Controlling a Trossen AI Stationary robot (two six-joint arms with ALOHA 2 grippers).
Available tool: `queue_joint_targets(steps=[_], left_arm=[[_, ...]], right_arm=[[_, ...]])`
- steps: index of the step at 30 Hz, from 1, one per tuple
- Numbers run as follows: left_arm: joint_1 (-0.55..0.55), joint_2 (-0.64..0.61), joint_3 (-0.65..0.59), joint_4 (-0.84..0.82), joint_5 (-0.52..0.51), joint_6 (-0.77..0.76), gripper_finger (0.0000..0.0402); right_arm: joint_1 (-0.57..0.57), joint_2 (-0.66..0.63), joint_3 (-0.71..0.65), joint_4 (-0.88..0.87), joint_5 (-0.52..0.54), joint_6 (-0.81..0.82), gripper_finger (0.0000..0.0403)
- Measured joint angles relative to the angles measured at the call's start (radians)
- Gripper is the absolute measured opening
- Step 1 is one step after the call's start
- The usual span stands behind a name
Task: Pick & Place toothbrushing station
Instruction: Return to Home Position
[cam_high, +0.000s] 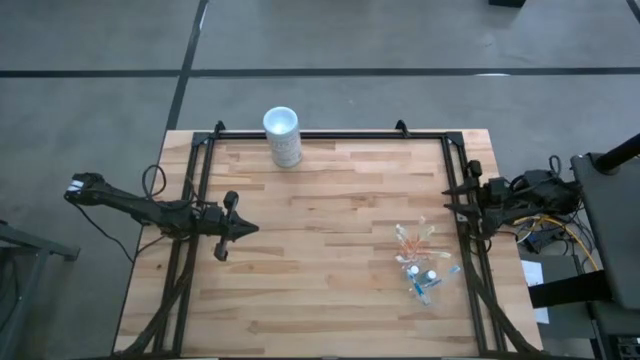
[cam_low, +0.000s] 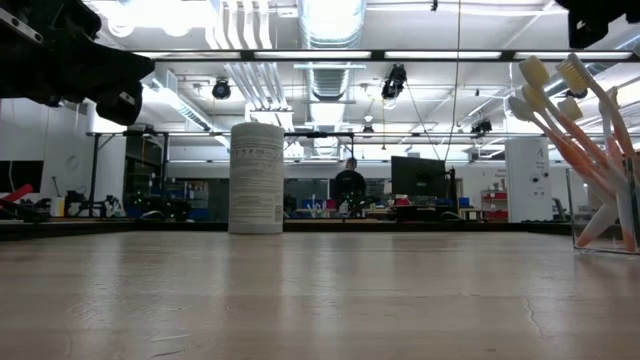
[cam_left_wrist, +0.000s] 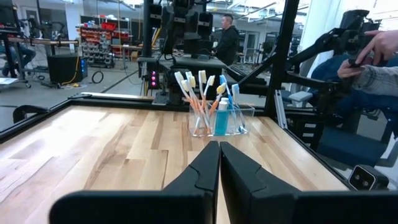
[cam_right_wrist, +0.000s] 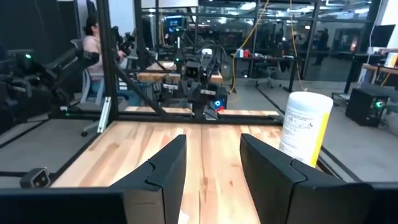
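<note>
Clear organizer (cam_high: 418, 262) stands on the table (cam_high: 330, 300) in its right half, with orange and blue toothbrushes (cam_left_wrist: 202, 93) leaning upright in it. The right gripper (cam_high: 462, 196) hangs near it at the table's right rail, fingers spread apart and empty. The left gripper (cam_high: 238, 228) hovers well apart over the left side, fingers pressed together, with only bare wood between it and the organizer. A white canister (cam_high: 282, 136) stands at the far edge.

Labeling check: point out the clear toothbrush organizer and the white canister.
clear toothbrush organizer (cam_left_wrist: 245, 122), left wrist view, bare side wall.
white canister (cam_low: 256, 180), low view, middle of its label.
</note>
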Motion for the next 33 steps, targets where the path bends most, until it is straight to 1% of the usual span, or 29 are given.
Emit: queue_joint_targets(steps=[5, 7, 9, 11, 13, 15, 17, 19, 22, 24, 27, 30, 33], left_arm=[[0.0, 0.0, 0.0, 0.0, 0.0, 0.0, 0.0017], [0.0, 0.0, 0.0, 0.0, 0.0, 0.0, 0.0016], [0.0, 0.0, 0.0, 0.0, 0.0, 0.0, 0.0017], [0.0, 0.0, 0.0, 0.0, 0.0, 0.0, 0.0018], [0.0, 0.0, 0.0, 0.0, 0.0, 0.0, 0.0018], [0.0, 0.0, 0.0, 0.0, 0.0, 0.0, 0.0018], [0.0, 0.0, 0.0, 0.0, 0.0, 0.0, 0.0016], [0.0, 0.0, 0.0, 0.0, 0.0, 0.0, 0.0017], [0.0, 0.0, 0.0, 0.0, 0.0, 0.0, 0.0018], [0.0, 0.0, 0.0, 0.0, 0.0, 0.0, 0.0018], [0.0, 0.0, 0.0, 0.0, 0.0, 0.0, 0.0017], [0.0, 0.0, 0.0, 0.0, 0.0, 0.0, 0.0017], [0.0, 0.0, 0.0, 0.001, 0.0, 0.0, 0.0018]], right_arm=[[0.0, 0.0, -0.107, 0.078, 0.002, 0.013, 0.0148], [0.0, 0.0, -0.148, 0.125, 0.024, 0.019, 0.0148], [0.0, 0.0, -0.182, 0.217, 0.051, 0.02, 0.0148], [0.0, 0.0, -0.224, 0.382, 0.098, 0.015, 0.0148], [0.0, 0.003, -0.277, 0.544, 0.138, -0.027, 0.0148], [0.0, 0.002, -0.327, 0.618, 0.146, -0.094, 0.0148], [0.0, 0.0, -0.374, 0.637, 0.166, -0.11, 0.0148], [0.0, 0.0, -0.413, 0.643, 0.247, -0.066, 0.0148], [0.0, 0.0, -0.461, 0.66, 0.403, 0.001, 0.0148], [-0.001, 0.0, -0.482, 0.706, 0.467, 0.011, 0.0148], [-0.001, 0.0, -0.511, 0.777, 0.567, -0.045, 0.0148], [0.0, 0.0, -0.525, 0.786, 0.668, -0.105, 0.0148], [-0.001, 0.004, -0.526, 0.786, 0.748, -0.113, 0.0148]])
